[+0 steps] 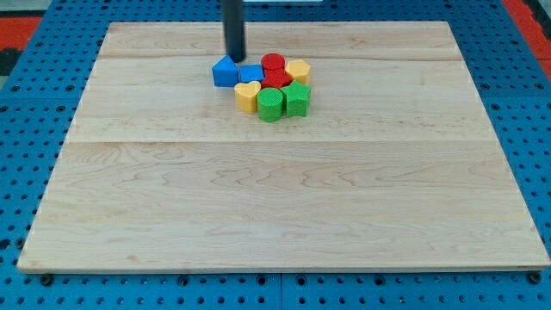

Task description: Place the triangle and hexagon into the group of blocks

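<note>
nearest the view's bottom is bare counter (284, 207), pale wood, nothing on it; all blocks sit up near the view's top, a bit left of centre. closest of them are the green cylinder (270, 104) and green block (297, 99) (shape unclear, maybe a star), side by side, w/ the yellow heart (248, 95) touching on their left. behind those: red block (276, 80), shape hard to tell, red cylinder (273, 63), and the yellow hexagon (299, 70) on the cluster's right, already touching. blue cube (251, 73) sits left of the reds, and the blue triangle (225, 72) is pressed against its left side, at the group's left edge.

no gripper on this rig, so no open/closed state to give, just a rod. my tip (234, 57) is just behind the triangle, touching or nearly; can't tell which. prob there because it's nudging the triangle in tight. i'd judge the task about done: both pieces look joined to the group.
</note>
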You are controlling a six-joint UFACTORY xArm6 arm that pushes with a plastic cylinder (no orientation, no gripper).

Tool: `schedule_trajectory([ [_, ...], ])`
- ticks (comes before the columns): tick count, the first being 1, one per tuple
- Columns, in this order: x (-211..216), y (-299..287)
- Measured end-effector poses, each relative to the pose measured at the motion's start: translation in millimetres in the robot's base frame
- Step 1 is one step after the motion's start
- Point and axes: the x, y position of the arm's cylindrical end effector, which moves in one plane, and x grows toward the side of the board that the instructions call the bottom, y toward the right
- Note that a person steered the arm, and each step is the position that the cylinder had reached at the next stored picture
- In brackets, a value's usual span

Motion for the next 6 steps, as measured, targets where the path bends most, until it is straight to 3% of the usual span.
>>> schedule_trajectory([
  [1,-3.2,-37.5],
  [4,68.4,-39.1],
  [6,54.7,-13.6],
])
